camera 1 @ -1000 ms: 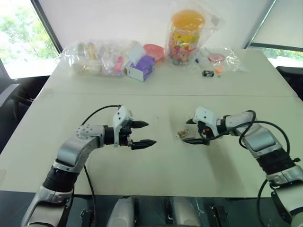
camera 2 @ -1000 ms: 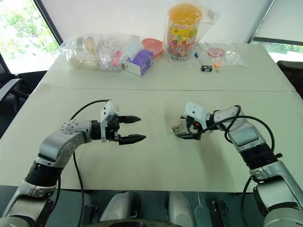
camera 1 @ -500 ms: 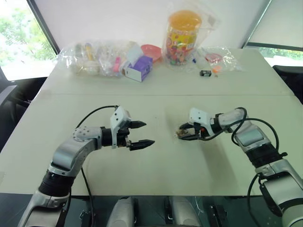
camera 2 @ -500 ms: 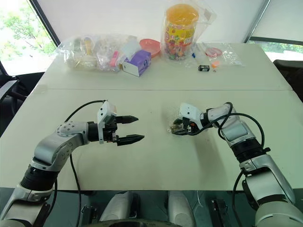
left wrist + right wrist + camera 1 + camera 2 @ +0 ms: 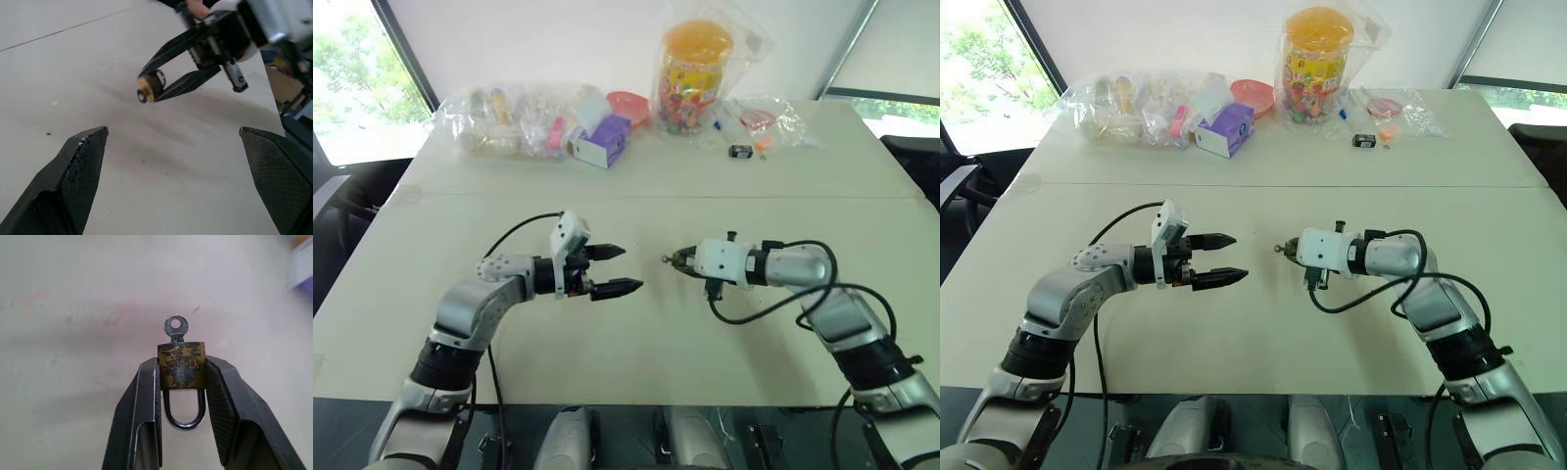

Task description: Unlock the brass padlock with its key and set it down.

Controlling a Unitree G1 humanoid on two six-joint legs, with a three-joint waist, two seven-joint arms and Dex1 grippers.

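Brass shows between your right gripper (image 5: 180,377) jaws: the brass padlock (image 5: 180,365) is clamped by its two flat sides, lifted clear of the desk (image 5: 636,343) at the centre of the head views, a little right of the middle. In the right wrist view the silvery shackle (image 5: 183,412) loops back toward the wrist, still seated in the body, and the key (image 5: 175,326) sticks out of the far end with its round bow free and unobstructed. Your left gripper (image 5: 612,271) hangs just left of centre, jaws spread wide and holding nothing, pointing across at the lock with a clear gap between them. So the pick-up looks done and the step in hand is the unlocking. Your next move, as I judge it, is to bring the left jaws onto that small bow, pinch it and twist. The bow is tiny and thin, so line the jaws up squarely with its flat faces, and keep the right grip firm so the lock body does not spin with the key. The bagged clutter (image 5: 519,122) along the upper edge is well apart.
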